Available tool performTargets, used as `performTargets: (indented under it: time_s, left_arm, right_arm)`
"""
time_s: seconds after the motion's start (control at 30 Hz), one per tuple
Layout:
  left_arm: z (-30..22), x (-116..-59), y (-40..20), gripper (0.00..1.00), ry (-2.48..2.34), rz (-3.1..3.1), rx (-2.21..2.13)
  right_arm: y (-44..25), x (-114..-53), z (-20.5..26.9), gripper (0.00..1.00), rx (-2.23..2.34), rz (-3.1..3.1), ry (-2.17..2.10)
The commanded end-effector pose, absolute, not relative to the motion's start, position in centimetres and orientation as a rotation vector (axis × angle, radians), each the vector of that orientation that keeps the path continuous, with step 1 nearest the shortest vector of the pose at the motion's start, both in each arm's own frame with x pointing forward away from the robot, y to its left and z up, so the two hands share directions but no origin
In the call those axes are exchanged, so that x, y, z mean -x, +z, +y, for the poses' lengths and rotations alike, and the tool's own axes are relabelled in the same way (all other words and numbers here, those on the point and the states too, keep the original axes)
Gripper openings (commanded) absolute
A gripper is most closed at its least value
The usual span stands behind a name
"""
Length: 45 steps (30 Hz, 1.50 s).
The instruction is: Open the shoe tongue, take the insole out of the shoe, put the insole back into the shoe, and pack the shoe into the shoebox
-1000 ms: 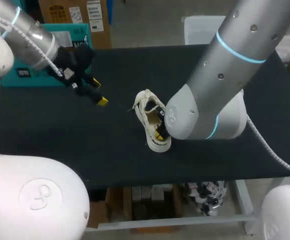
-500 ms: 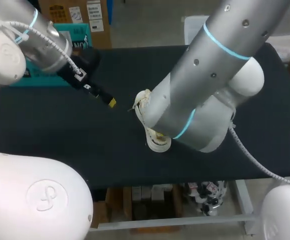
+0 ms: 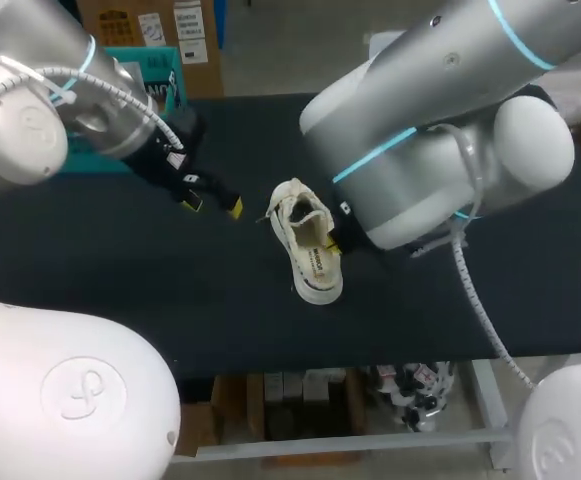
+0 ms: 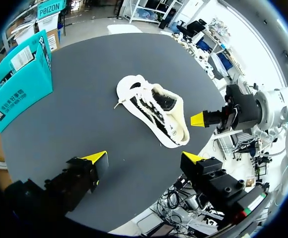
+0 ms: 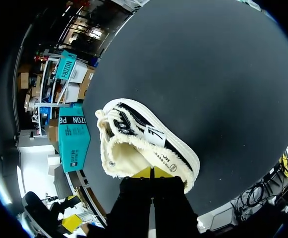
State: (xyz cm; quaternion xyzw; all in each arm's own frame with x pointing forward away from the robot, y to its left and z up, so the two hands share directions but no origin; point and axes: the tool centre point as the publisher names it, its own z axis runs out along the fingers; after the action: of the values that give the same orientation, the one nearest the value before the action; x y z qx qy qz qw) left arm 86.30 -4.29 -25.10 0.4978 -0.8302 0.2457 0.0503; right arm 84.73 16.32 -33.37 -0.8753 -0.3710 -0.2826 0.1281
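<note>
Shoe (image 3: pixel 308 243): white, centre of black table (image 3: pixel 120 280). Left pincer (image 3: pixel 213 204): spread, empty, left of shoe, apart. Right pincer (image 5: pixel 152 172): tips pressed together, just beside shoe's right side.

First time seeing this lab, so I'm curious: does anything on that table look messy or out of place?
Nothing spilled or broken. Only the laces of the shoe hang loose, one end trailing onto the table.

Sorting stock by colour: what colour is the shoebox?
The shoebox is teal, clearest in the left wrist view.
</note>
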Motion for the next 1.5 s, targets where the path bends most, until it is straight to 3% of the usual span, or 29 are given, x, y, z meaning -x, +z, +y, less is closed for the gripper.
performTargets:
  time_s: [0.03, 0.37, 0.47, 0.53, 0.57, 0.6, 1.07, 1.5]
  left_arm:
    - [-4.7, -86.1, -24.7, 1.00, 0.715, -2.524, -1.551]
    - [-5.5, -85.5, -25.0, 1.00, 0.635, -2.463, -1.655]
    - [-6.0, -85.2, -25.2, 1.00, 0.608, -2.435, -1.691]
    - [-6.3, -85.0, -25.4, 1.00, 0.591, -2.422, -1.708]
    - [-6.6, -84.9, -25.6, 1.00, 0.577, -2.406, -1.725]
    - [-6.8, -84.9, -25.7, 1.00, 0.570, -2.397, -1.736]
    - [-8.5, -85.0, -27.4, 1.00, 0.509, -2.414, -1.791]
    - [-10.3, -85.8, -30.1, 1.00, 0.486, -2.419, -1.842]
  right_arm:
    - [-33.2, -84.9, 14.8, 0.00, 2.405, -1.083, -0.833]
    - [-33.4, -86.9, 13.2, 0.00, 2.159, -1.123, -0.847]
    - [-32.7, -87.6, 12.6, 0.13, 2.090, -1.158, -0.794]
    - [-32.4, -88.0, 12.3, 0.29, 2.042, -1.176, -0.718]
    - [-32.2, -88.5, 12.2, 0.93, 1.981, -1.164, -0.583]
    - [-32.1, -88.8, 12.1, 1.00, 1.953, -1.148, -0.504]
    - [-32.3, -89.2, 12.0, 1.00, 1.932, -1.158, -0.499]
    - [-30.8, -92.2, 8.6, 1.00, 1.919, -1.568, -0.519]
